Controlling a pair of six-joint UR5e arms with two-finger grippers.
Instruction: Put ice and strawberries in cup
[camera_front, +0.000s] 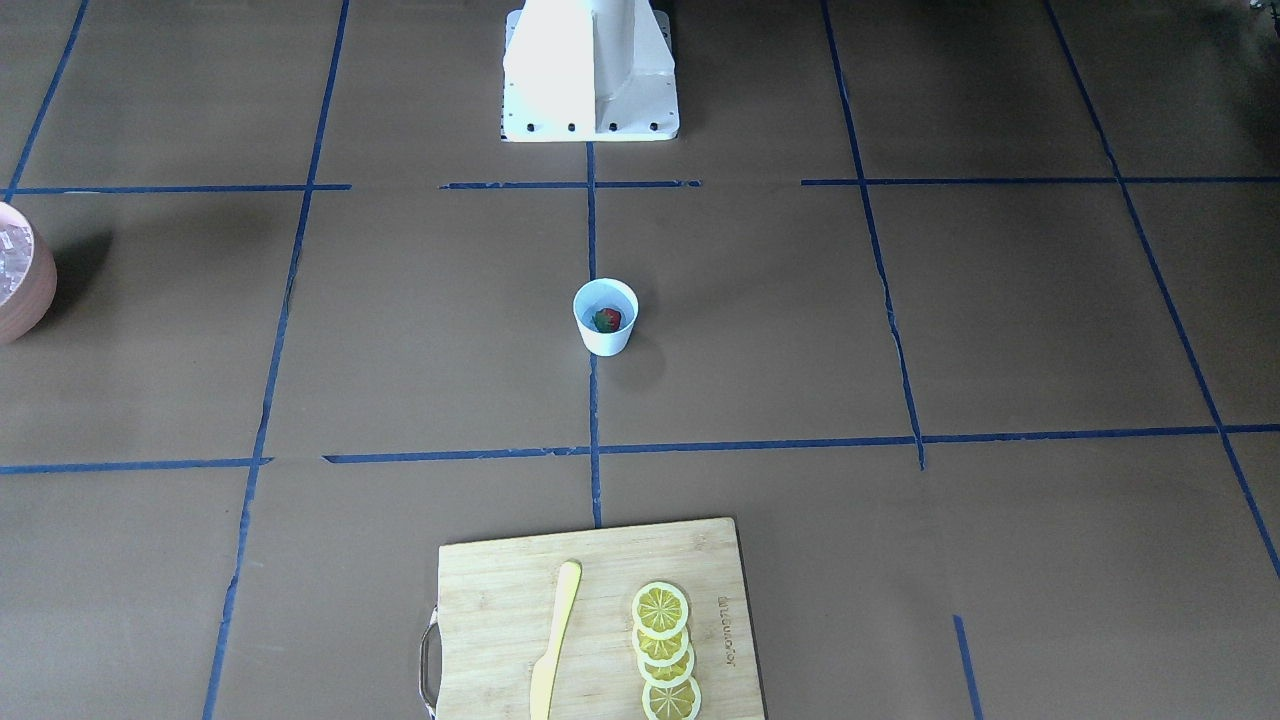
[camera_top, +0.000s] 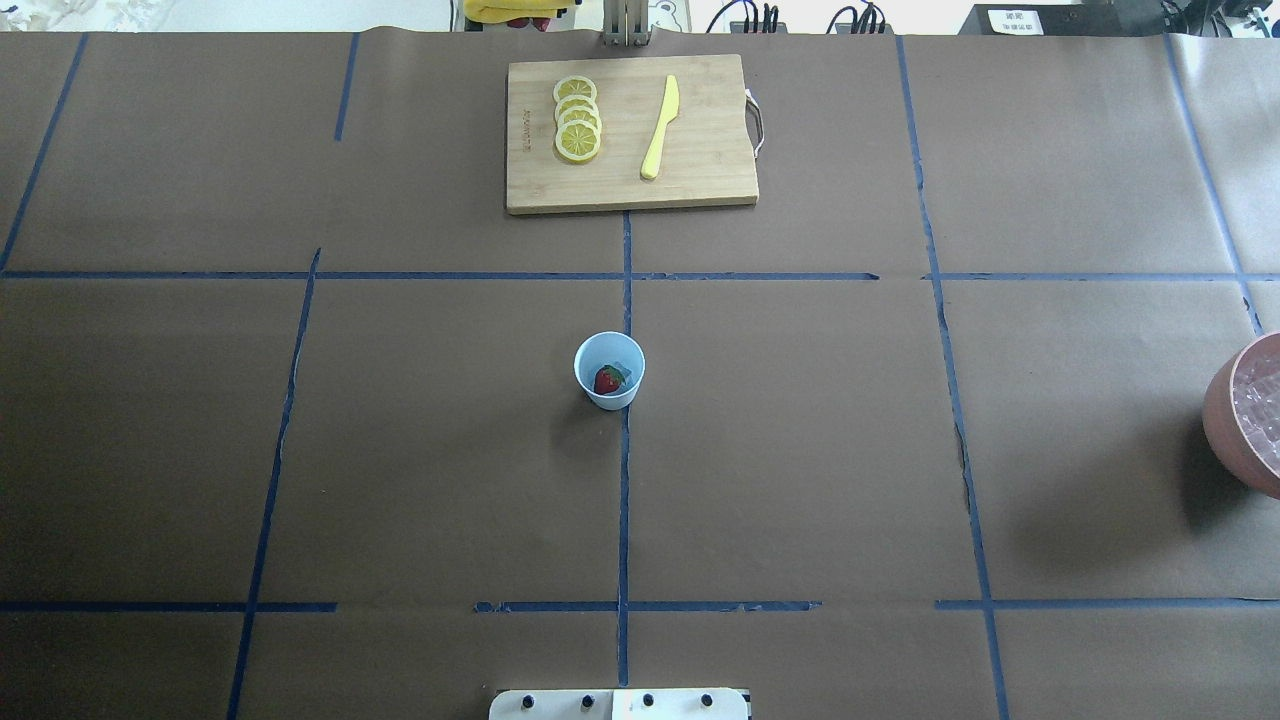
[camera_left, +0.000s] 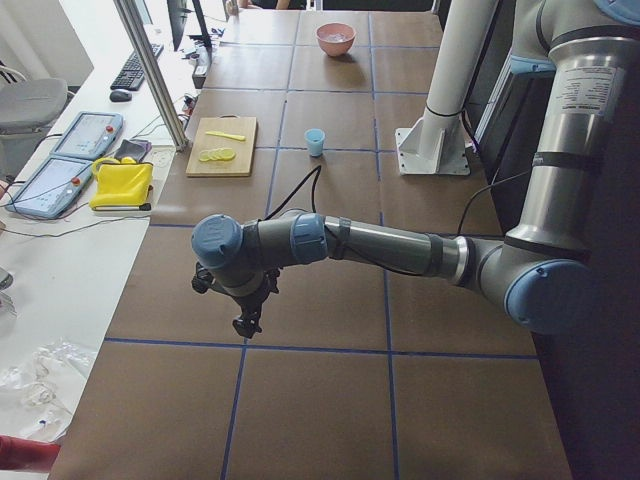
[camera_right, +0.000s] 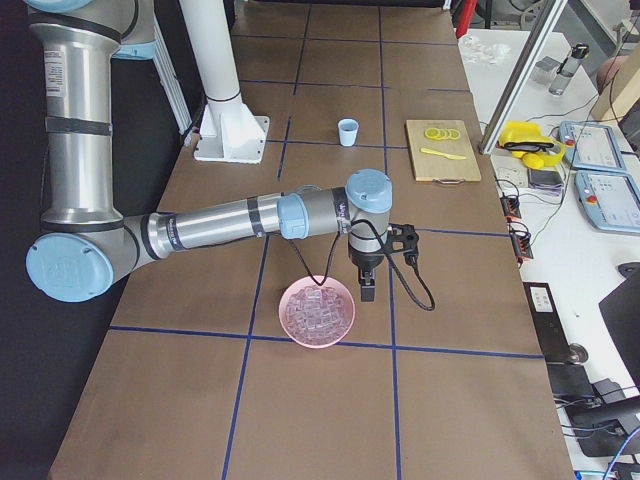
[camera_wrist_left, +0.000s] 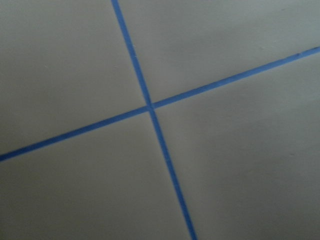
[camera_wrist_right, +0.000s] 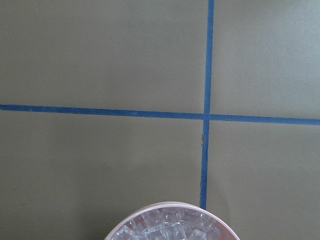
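Observation:
The small white cup (camera_top: 609, 371) stands at the table's middle on a blue tape line, also seen from across the table as the cup (camera_front: 605, 318). A red strawberry (camera_top: 606, 381) with a green top lies inside it. Ice cubes (camera_right: 318, 312) fill a pinkish bowl (camera_right: 300, 335) at the table's right end; the right wrist view shows the ice (camera_wrist_right: 170, 229) at its bottom edge. My right gripper (camera_right: 367, 293) hangs just past the bowl's rim, and I cannot tell its state. My left gripper (camera_left: 244, 325) hangs over bare table at the left end, state also unclear.
A wooden cutting board (camera_top: 700, 180) with lemon slices (camera_top: 577, 120) and a yellow knife (camera_top: 660, 128) lies at the far edge. The white robot base (camera_front: 590, 70) stands at the near middle. Tablets and a yellow pouch (camera_left: 120, 185) sit on the side bench.

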